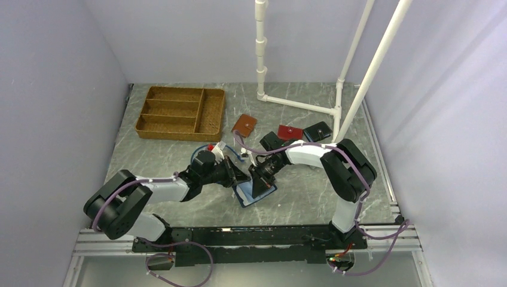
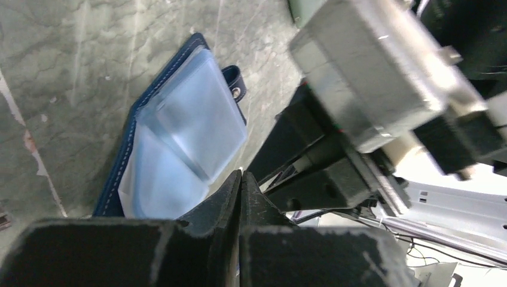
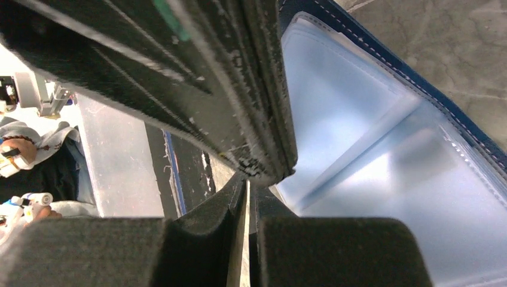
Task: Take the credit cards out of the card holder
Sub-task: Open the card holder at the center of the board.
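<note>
Navy leather, laid wide open on the grey marbled table (image 1: 299, 200): that's the card holder (image 2: 191, 119), glossy pale-blue sleeves facing up, and both arms are crowded right in on it. The left gripper (image 2: 241, 179) comes at it from the holder's left side, fingers pressed flat together, no gap at all and nothing I can see between them. The right gripper (image 3: 246, 197) reaches in from the holder's right, its body over the sleeves, fingers likewise closed. But look at that seam: a pale sliver (image 3: 242, 251) runs down it. Could be a card on edge; I can't call it. The two sets of tips all but meet at one edge of the holder, one left finger crossing just in front of the right tips.

Credit cards? None shows plainly. The sleeves look filmy and pale, so by my reckoning whatever is left is tucked inside them.

Now the relation that matters. In the left wrist view the holder lies beside the left tips, its long axis running past the fingertips, with the fold crossing it. I can't make out the sleeve mouths. The right arm looks the nearer, sitting above the sleeves. I'd judge it the one to draw a card out along the sleeve while the left pins the leather.
</note>
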